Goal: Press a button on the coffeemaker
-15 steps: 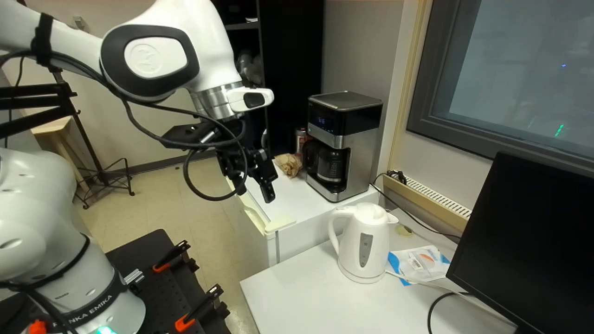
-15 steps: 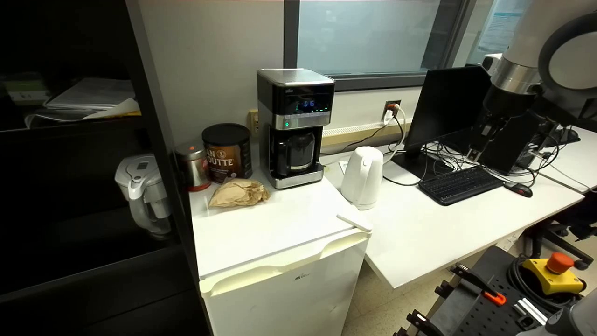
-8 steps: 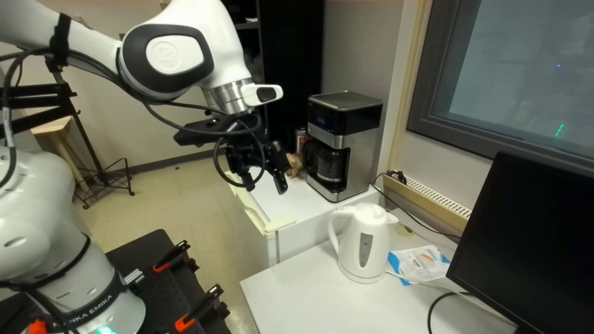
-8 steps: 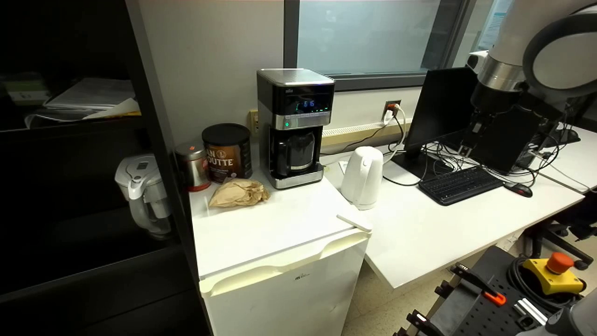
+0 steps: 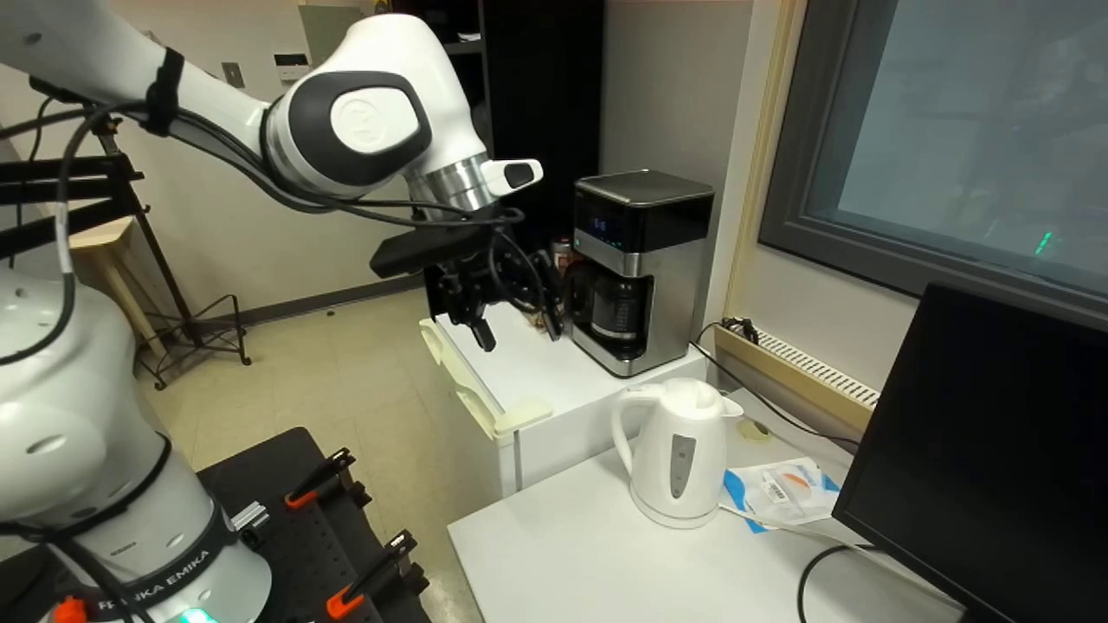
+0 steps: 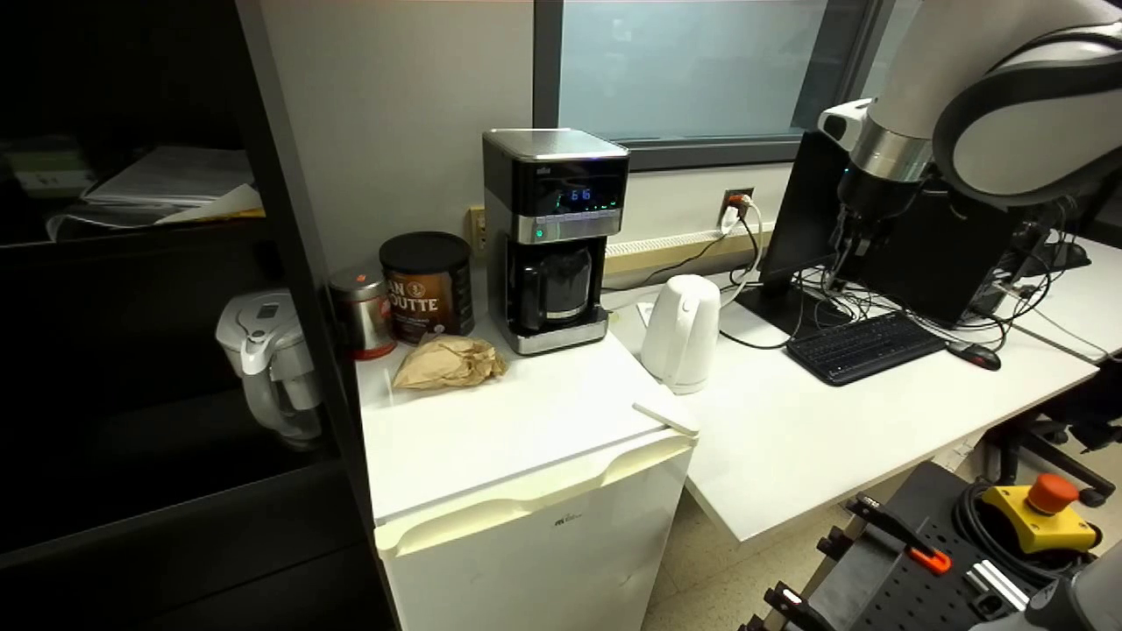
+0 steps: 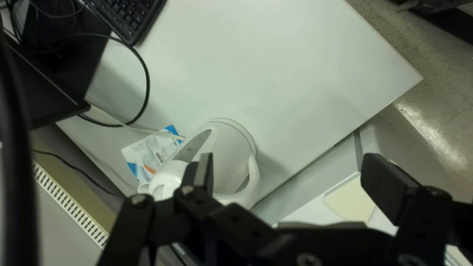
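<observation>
White kettle (image 6: pixel 679 337) on desk (image 6: pixel 815 438), paper bag (image 6: pixel 449 362) near dark canister (image 6: pixel 428 287).

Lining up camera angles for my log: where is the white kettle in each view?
In an exterior view, the white kettle sits right of centre, lower half.
In an exterior view, the white kettle is right of centre, near mid-height.
In the wrist view, the white kettle is mostly left of centre, partly behind the tool.
Shared landmark: black monitor, right of the kettle in both exterior views, left in the wrist view.
</observation>
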You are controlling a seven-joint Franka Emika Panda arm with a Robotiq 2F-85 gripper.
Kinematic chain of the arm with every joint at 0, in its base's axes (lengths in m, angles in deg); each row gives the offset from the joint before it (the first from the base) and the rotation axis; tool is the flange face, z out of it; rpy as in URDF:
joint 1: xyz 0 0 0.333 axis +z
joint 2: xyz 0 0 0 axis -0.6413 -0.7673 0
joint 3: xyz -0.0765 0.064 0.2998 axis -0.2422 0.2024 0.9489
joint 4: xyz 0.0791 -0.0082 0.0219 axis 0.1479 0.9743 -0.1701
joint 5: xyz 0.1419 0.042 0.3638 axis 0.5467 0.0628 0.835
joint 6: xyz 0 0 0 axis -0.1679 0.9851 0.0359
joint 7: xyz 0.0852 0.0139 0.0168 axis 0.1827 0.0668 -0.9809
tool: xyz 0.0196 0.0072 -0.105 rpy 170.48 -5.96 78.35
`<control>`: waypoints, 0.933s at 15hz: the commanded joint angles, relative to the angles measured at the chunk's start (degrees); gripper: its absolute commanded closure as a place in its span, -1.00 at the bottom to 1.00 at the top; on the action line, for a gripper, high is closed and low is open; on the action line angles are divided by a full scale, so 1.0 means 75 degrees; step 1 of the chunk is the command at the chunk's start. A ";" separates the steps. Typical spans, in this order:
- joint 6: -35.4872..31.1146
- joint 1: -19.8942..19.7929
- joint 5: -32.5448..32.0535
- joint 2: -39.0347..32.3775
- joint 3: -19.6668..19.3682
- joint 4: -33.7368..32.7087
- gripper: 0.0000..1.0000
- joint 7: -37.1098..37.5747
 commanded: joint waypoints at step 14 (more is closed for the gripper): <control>-0.1579 0.1073 0.0265 -0.1593 -0.0326 -0.0829 -0.15 -0.4683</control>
